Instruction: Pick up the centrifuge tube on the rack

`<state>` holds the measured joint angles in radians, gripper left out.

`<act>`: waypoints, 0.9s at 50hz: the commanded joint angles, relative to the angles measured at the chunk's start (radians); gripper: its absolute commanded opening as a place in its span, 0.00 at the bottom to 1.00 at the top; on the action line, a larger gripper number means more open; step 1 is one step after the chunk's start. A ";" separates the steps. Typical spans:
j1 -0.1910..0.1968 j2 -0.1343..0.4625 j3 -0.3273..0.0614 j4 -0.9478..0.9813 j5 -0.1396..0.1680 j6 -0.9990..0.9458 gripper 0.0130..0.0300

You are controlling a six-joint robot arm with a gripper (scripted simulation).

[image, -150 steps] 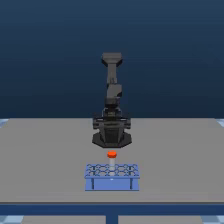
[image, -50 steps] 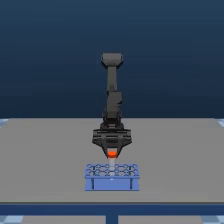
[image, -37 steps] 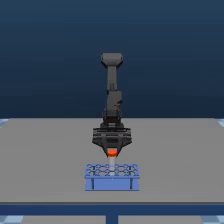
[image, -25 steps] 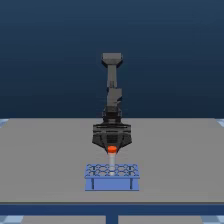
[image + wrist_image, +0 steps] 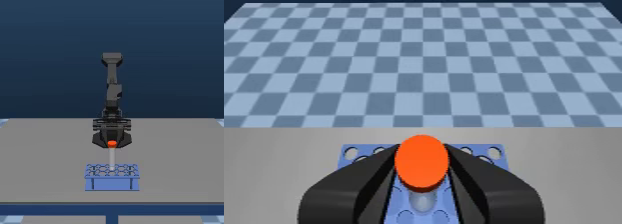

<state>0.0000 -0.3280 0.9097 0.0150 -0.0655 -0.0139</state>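
Exterior view: black two-fingered gripper (image 5: 112, 144) was clenched on the slim pale translucent centrifuge tube (image 5: 112, 156) just under its orange-red cap, tube upright, its tip just above the small light-blue holed rack (image 5: 112, 183) on the grey table (image 5: 45, 160).

Orange-capped pale centrifuge tube (image 5: 112, 153) upright, seemingly lifted above light-blue rack (image 5: 111, 177)

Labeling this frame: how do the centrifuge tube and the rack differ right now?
1. Colour: the centrifuge tube is pale whitish with an orange-red cap; the rack is light blue.
2. Shape: tube slim and upright; rack a wide low block with holes.
3. State: tube gripped by the gripper, mostly above the rack; rack rests on the table.
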 commanded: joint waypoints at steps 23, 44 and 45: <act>0.000 -0.015 -0.013 -0.011 0.038 0.010 0.00; 0.000 -0.021 -0.019 0.102 0.050 -0.103 0.00; 0.000 -0.021 -0.019 0.102 0.050 -0.103 0.00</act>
<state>0.0000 -0.3481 0.8916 0.1014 -0.0175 -0.0938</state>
